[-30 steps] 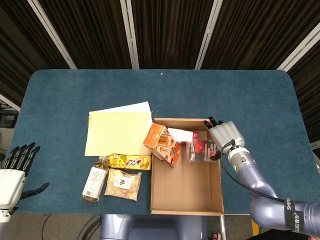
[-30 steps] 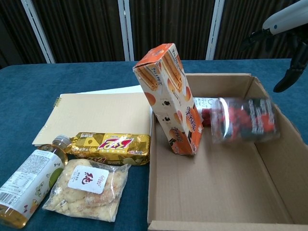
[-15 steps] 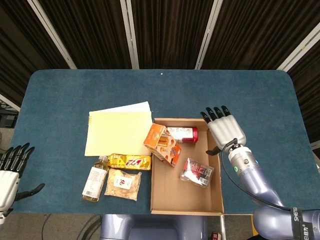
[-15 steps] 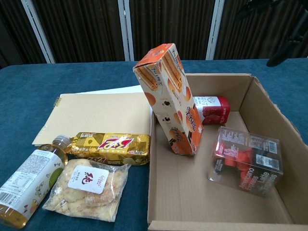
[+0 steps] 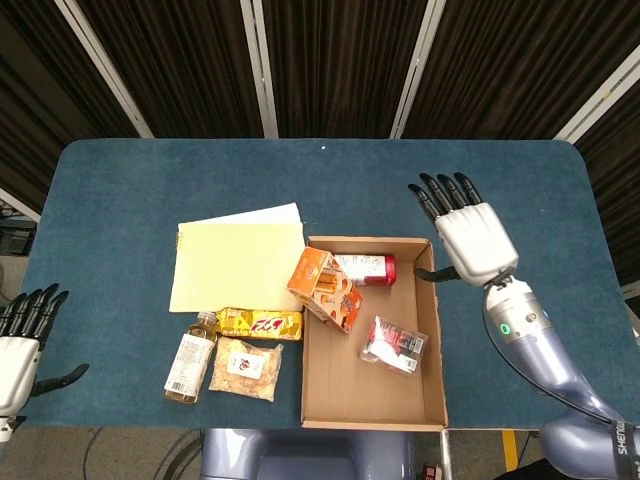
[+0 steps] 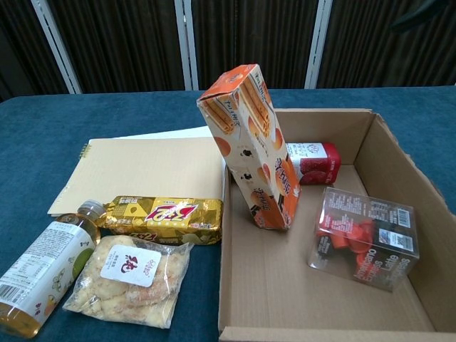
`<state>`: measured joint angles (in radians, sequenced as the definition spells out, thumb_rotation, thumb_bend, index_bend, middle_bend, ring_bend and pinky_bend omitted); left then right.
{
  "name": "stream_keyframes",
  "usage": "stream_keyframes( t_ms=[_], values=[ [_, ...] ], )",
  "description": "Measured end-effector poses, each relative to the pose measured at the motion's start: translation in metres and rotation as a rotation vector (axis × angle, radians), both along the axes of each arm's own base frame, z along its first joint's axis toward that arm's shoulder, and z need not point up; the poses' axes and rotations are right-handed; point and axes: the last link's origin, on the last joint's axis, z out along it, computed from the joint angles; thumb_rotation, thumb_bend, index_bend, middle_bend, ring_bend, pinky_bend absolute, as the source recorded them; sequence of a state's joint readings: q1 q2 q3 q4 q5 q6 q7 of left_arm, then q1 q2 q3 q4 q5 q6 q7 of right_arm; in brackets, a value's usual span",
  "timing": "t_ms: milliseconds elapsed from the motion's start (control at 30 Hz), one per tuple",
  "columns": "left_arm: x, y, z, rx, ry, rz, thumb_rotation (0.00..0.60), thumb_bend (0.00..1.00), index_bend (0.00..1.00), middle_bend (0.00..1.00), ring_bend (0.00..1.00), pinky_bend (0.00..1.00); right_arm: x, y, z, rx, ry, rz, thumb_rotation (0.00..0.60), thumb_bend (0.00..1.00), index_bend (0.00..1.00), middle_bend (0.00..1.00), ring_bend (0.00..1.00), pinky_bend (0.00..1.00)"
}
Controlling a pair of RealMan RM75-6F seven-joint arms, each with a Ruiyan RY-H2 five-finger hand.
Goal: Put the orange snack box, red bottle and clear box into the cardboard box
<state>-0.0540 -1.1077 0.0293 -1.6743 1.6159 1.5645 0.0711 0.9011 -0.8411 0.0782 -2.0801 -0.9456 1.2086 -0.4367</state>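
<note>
From the head view I count all three items inside the cardboard box [image 5: 432, 330]: the red bottle [image 5: 365, 268] lies on its side against the far wall, the clear box [image 5: 395, 345] rests on the floor toward the right wall, and the orange snack box [image 5: 324, 290] leans over the left wall, its top poking out past the rim. My right hand [image 5: 466, 235] hangs over the table just past the box's far right corner, fingers spread and holding nothing; my left hand [image 5: 20, 350] waits at the table's near left edge, also spread and empty. A second ago the right hand was above the box releasing the clear box; it has since lifted and drawn back. In the chest view neither hand shows clearly. The snack box [image 6: 251, 146] stands tilted with its base on the box floor, the bottle [image 6: 313, 162] behind it, the clear box [image 6: 363, 236] settled where earlier it was a blur in mid-drop. I judge the task essentially done; at most the snack box wants nudging flat.
</note>
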Motion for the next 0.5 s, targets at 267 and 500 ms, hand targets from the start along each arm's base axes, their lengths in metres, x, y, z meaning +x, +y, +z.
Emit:
stream_keyframes(
  t_ms=[267, 500],
  values=[
    [0.002, 0.004, -0.004, -0.013, 0.002, -0.003, 0.535, 0.02, 0.0, 0.0, 0.0, 0.0, -0.087, 0.033, 0.001, -0.112, -0.071, -0.008, 0.6, 0.0, 0.0, 0.0, 0.0, 0.0],
    [0.002, 0.008, -0.006, -0.027, 0.005, 0.003, 0.539, 0.02, 0.0, 0.0, 0.0, 0.0, -0.126, 0.069, -0.022, -0.178, -0.125, -0.082, 0.6, 0.0, 0.0, 0.0, 0.0, 0.0]
  ],
)
